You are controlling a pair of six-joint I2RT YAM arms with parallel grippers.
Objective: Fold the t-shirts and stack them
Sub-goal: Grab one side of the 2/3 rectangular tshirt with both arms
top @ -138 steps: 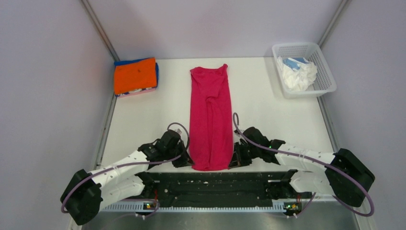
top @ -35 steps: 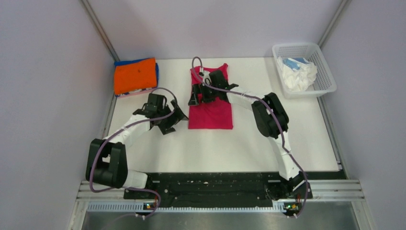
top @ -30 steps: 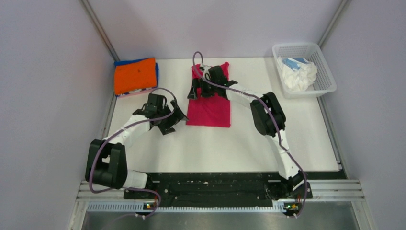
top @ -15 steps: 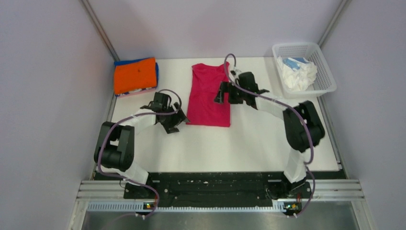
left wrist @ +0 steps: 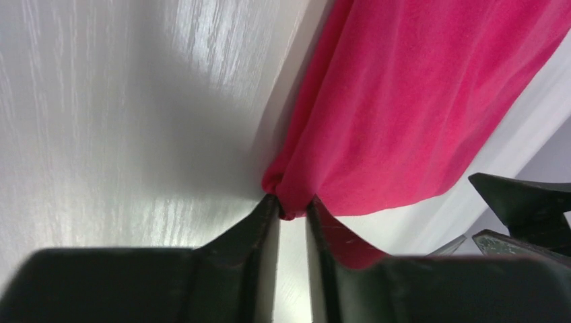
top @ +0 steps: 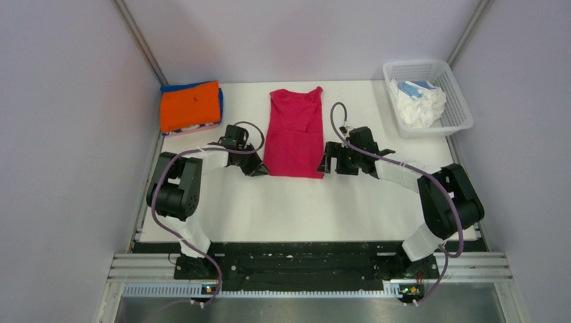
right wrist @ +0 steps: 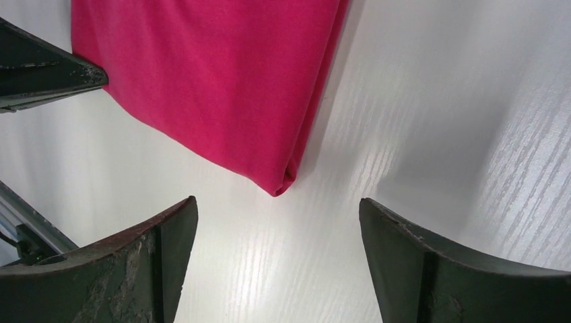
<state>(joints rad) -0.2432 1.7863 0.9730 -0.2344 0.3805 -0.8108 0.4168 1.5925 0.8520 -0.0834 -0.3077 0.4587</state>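
Observation:
A crimson-pink t-shirt (top: 293, 134) lies folded to a short rectangle at the middle of the white table (top: 303, 208). My left gripper (top: 260, 169) is at its near left corner. In the left wrist view the left gripper (left wrist: 291, 200) is shut on a pinch of that corner of the pink shirt (left wrist: 404, 101). My right gripper (top: 326, 165) sits at the near right corner. In the right wrist view the right gripper (right wrist: 277, 205) stands open, and the pink shirt's corner (right wrist: 281, 185) lies just ahead of the gap, untouched.
A folded orange t-shirt (top: 190, 105) tops a stack with a blue one (top: 220, 99) under it at the back left. A white mesh basket (top: 419, 65) at the back right holds crumpled white (top: 421, 106) and pale blue (top: 412, 87) shirts.
The right arm has swung from across the shirt back to its near right corner. The left gripper has slid in to the near left corner and shut on the cloth.

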